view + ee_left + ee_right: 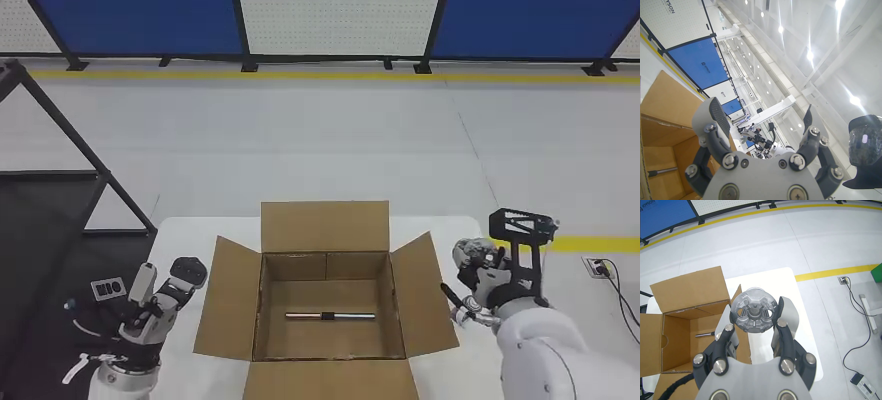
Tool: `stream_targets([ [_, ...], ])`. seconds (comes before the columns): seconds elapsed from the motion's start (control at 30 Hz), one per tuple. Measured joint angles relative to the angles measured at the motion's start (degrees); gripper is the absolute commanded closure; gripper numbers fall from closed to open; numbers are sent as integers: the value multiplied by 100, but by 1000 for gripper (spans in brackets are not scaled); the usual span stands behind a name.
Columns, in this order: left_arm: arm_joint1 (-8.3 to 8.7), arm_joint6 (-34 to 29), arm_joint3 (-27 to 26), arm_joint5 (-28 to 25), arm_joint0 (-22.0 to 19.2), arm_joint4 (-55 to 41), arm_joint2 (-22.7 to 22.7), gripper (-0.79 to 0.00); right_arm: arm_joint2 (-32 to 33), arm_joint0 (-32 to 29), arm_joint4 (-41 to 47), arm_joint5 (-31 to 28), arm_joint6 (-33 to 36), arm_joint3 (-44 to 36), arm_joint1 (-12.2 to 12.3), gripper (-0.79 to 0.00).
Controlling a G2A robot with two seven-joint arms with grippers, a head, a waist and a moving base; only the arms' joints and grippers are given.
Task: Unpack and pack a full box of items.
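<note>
Box (325,266) holds one rod (330,316); wrist views show right claw (756,312) gripping a hub (745,303), left claw (762,111) released.

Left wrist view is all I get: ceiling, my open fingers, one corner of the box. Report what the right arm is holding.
Observer: The right gripper is shut on a round cast metal part, spoked like a hub.
Operator: Give me its position against the box.
Observer: In the top view it is outside the cardboard box, just past the right flap and over the white table.
</note>
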Motion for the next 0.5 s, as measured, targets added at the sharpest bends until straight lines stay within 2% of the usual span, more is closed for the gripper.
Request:
stream_targets([
  [0.27,-7,111,8,-38,52,52,55,-785,920,70,36,-392,365,617,53,0],
  [0.5,-10,134,-9,52,-39,208,211,-785,1615,-178,171,-956,509,961,125,0],
])
